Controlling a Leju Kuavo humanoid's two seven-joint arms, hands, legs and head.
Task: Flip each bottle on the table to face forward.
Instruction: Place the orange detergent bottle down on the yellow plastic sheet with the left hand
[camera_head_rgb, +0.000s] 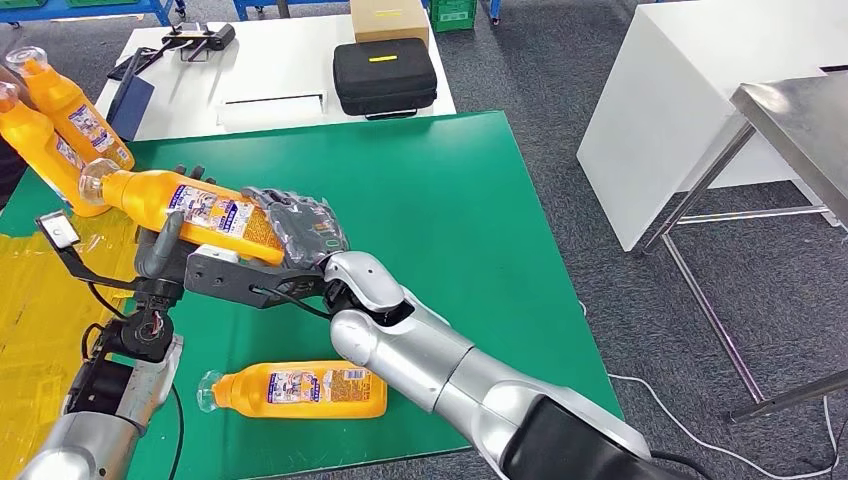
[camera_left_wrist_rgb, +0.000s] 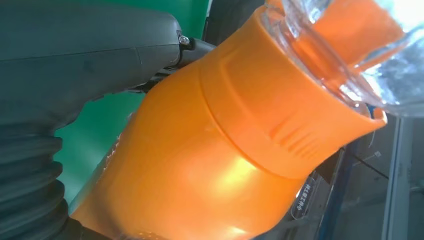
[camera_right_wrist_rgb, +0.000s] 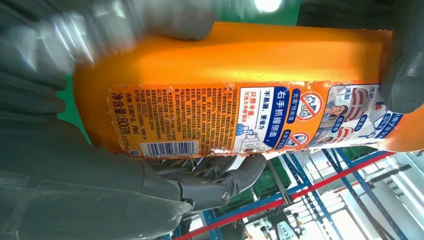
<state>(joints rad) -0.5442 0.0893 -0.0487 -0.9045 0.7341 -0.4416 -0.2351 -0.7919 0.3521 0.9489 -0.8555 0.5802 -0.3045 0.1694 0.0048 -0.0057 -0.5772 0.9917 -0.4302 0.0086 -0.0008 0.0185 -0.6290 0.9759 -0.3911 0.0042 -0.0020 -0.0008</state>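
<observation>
Bottle (camera_head_rgb: 200, 212) lies level above the tabletop (camera_head_rgb: 470, 200), gripped by both hands: left hand (camera_head_rgb: 165, 240) near its neck, right hand (camera_head_rgb: 300, 230) around its base.

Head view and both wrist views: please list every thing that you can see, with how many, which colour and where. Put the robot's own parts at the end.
held bottle: one, orange with a clear cap, lying sideways in the air above the left part of the green mat, gripped by both hands.
lying bottle: one, orange, on its side at the near edge of the mat.
upright bottles: two, orange, at the far left corner of the mat.
green mat: one, covering the table.
yellow sheet: one, on the left of the mat.
black case: one, on the white table behind.
cardboard box: one, brown, behind the case.
steel table: one, at the right.
left hand: grey, around the bottle near its neck.
right hand: dark fingers on the bottle's base.
</observation>
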